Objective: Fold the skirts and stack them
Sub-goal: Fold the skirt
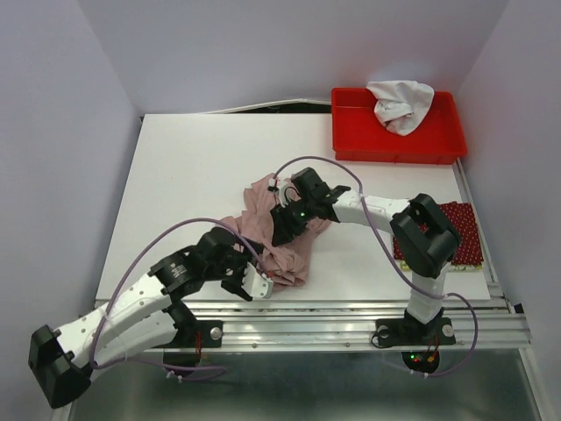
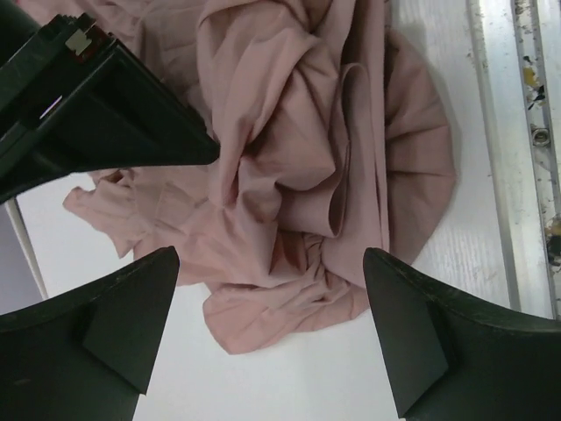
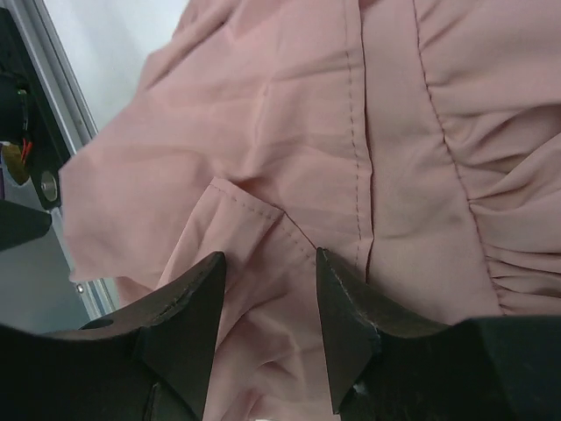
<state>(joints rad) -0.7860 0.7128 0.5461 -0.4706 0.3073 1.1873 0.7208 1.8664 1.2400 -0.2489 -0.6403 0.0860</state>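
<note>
Crumpled pink skirt [image 1: 285, 261] is straddled by both grippers, jaws parted: left gripper [image 2: 270, 263] at near edge, right gripper [image 3: 269, 260] mid-cloth.

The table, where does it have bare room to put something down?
The biggest bare patch is the far left of the table, between the pink skirt, the left wall and the red bin. A smaller one lies by the front edge, between the pink skirt and the dotted skirt. The middle is crowded: the left tool and right tool hang over the pink skirt.
</note>
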